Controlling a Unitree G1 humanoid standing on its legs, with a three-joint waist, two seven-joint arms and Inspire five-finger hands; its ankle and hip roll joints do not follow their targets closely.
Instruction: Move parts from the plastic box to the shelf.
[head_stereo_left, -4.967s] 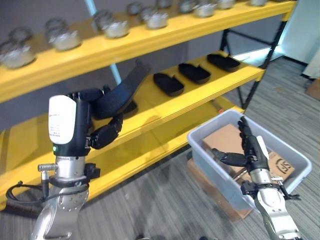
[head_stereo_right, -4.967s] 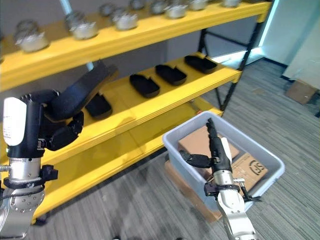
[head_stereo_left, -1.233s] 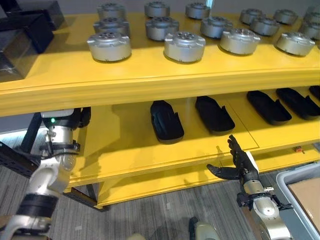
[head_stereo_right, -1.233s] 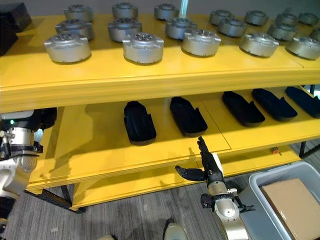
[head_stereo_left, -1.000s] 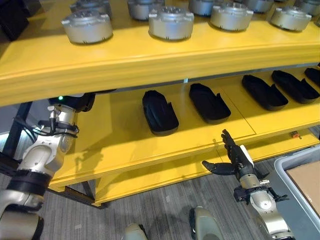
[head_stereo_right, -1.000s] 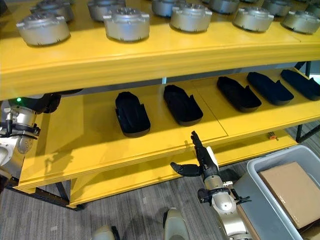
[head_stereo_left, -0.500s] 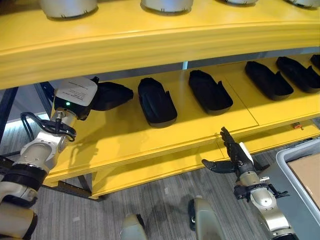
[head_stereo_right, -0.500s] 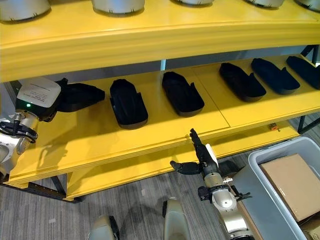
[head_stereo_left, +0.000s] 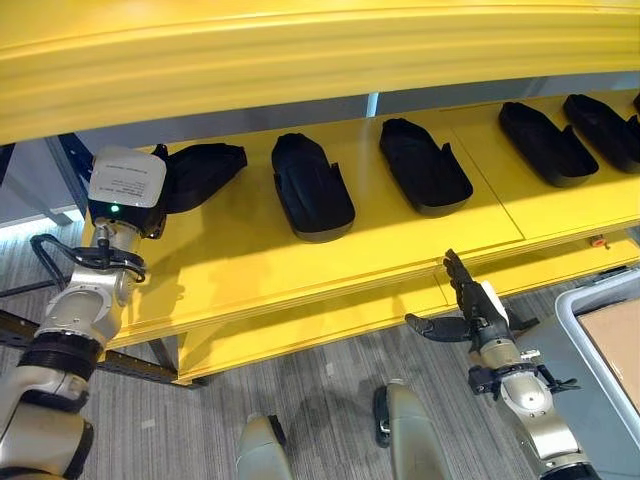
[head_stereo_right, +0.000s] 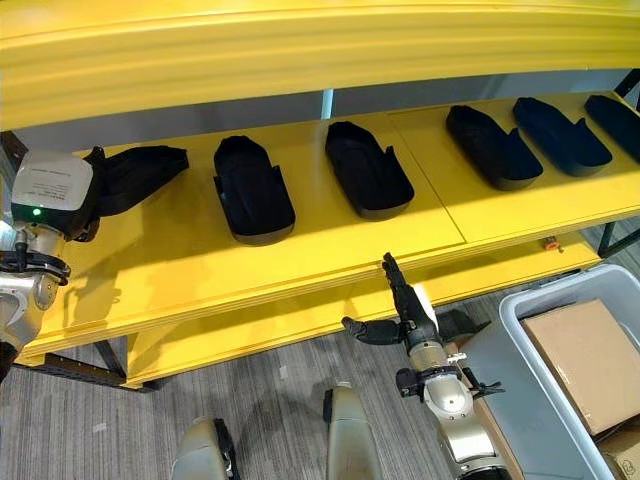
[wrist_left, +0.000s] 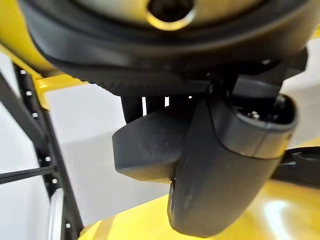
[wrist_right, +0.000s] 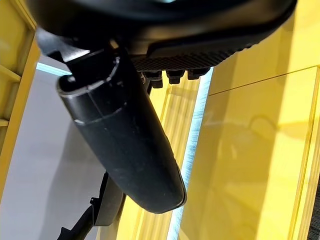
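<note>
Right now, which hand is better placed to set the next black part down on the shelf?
Left. The left hand is at the middle shelf with a black part at it, beside the row already laid there. The right hand hangs open and empty below the shelf edge.

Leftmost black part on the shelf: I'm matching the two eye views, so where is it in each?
Left eye view: leftmost black part, upper left on the yellow shelf.
Right eye view: upper left, nearer the picture's edge.
Shared landmark: grey plastic box, lower right.
</note>
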